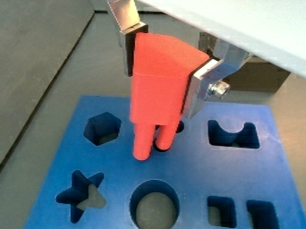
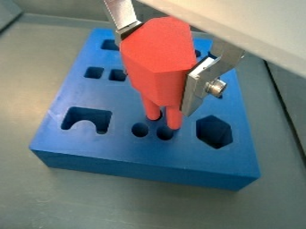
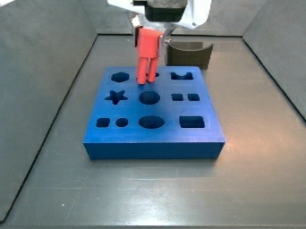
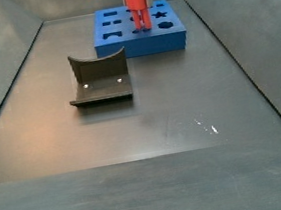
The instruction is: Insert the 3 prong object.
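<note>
My gripper (image 1: 163, 72) is shut on the 3 prong object (image 1: 159, 85), a bright red peg held upright with its prongs pointing down. It hangs over the blue block (image 1: 180, 183) with shaped holes. In a wrist view the prong tips (image 2: 156, 114) reach the block's top at a group of small round holes (image 2: 152, 132); whether they are inside I cannot tell. The peg (image 3: 147, 52) and gripper (image 3: 158, 22) show over the block (image 3: 153, 112) in a side view, and the peg (image 4: 138, 3) over the block (image 4: 142, 28) far off in a side view.
The block has hexagon (image 1: 102, 128), star (image 1: 80, 192), oval (image 1: 155, 206) and arch (image 1: 234, 134) holes. A dark grey curved piece (image 4: 99, 77) lies on the floor apart from the block, and stands behind the block in a side view (image 3: 191, 54). Grey walls enclose the floor.
</note>
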Tool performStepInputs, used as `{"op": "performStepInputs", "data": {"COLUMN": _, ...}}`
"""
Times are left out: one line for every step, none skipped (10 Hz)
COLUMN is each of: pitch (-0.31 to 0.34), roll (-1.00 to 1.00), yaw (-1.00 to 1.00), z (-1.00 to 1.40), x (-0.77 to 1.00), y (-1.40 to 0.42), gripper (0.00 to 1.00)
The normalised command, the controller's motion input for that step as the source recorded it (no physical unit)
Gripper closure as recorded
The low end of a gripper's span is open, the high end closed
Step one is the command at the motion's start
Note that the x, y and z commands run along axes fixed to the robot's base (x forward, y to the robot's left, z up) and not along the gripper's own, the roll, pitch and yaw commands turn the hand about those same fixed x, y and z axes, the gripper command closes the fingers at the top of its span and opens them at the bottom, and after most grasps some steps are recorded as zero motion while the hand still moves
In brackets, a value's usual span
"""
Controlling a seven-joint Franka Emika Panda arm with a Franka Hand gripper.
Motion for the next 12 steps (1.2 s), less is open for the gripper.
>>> {"op": "performStepInputs", "data": {"pitch": -0.1, "roll": 0.04, "yaw": 0.56, "z": 0.06, "x": 0.01, "y": 0.0, "gripper": 1.0}}
{"op": "performStepInputs", "data": {"pitch": -0.104, "roll": 0.19, "yaw": 0.71, "z": 0.0, "x": 0.0, "y": 0.0, "gripper": 1.0}}
{"op": "performStepInputs", "data": {"pitch": -0.049, "roll": 0.32, "yaw": 0.5, "z": -0.22, "x": 0.0, "y": 0.0, "gripper": 1.0}}
{"op": "performStepInputs", "data": {"pitch": 0.0, "roll": 0.32, "yaw": 0.19, "z": -0.36, "x": 0.01, "y": 0.0, "gripper": 1.0}}
{"op": "performStepInputs", "data": {"pitch": 0.0, "roll": 0.34, "yaw": 0.11, "z": -0.29, "x": 0.08, "y": 0.05, "gripper": 1.0}}
{"op": "performStepInputs", "data": {"pitch": 0.007, "roll": 0.3, "yaw": 0.11, "z": -0.27, "x": 0.12, "y": 0.03, "gripper": 1.0}}
{"op": "performStepInputs", "data": {"pitch": 0.0, "roll": 0.25, "yaw": 0.13, "z": -0.29, "x": 0.05, "y": 0.0, "gripper": 1.0}}
{"op": "performStepInputs", "data": {"pitch": -0.103, "roll": 0.27, "yaw": 0.21, "z": -0.46, "x": 0.0, "y": 0.0, "gripper": 1.0}}
{"op": "performStepInputs", "data": {"pitch": -0.223, "roll": 0.25, "yaw": 0.36, "z": -0.57, "x": -0.13, "y": 0.0, "gripper": 1.0}}
{"op": "performStepInputs", "data": {"pitch": -0.211, "roll": 0.28, "yaw": 0.5, "z": -0.54, "x": -0.11, "y": 0.0, "gripper": 1.0}}
{"op": "performStepInputs", "data": {"pitch": -0.191, "roll": 0.29, "yaw": 0.48, "z": -0.53, "x": -0.03, "y": 0.0, "gripper": 1.0}}
{"op": "performStepInputs", "data": {"pitch": -0.129, "roll": 0.3, "yaw": 0.41, "z": -0.55, "x": 0.05, "y": -0.01, "gripper": 1.0}}
